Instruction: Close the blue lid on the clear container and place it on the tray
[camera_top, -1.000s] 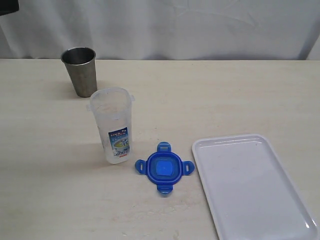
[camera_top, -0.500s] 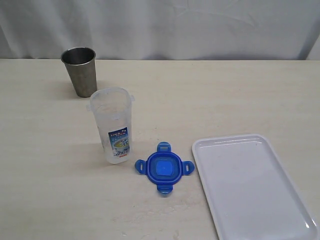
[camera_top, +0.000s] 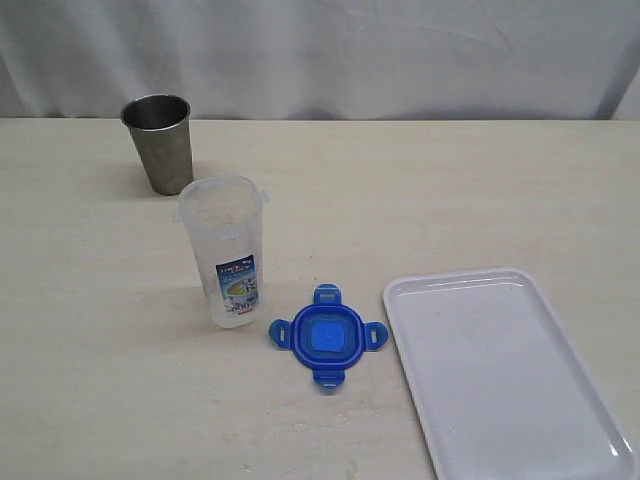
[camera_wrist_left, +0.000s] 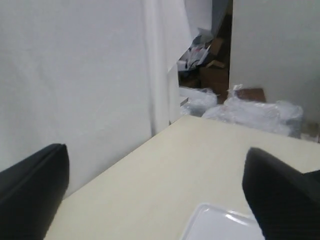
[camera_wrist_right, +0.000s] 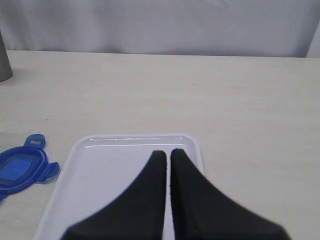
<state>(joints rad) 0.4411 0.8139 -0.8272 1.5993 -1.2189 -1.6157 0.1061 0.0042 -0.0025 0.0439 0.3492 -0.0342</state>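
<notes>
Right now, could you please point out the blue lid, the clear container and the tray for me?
blue lid (camera_top: 327, 336), exterior view, lighter blue centre.
clear container (camera_top: 222, 230), exterior view, translucent wall above the label.
tray (camera_top: 500, 375), exterior view, bare middle of its floor.

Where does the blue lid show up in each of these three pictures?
Exterior: lid lies flat between container and tray.
Left wrist: not in it.
Right wrist: lid, partly cut off, beside the tray.
Shared landmark: the tray, in all three.
</notes>
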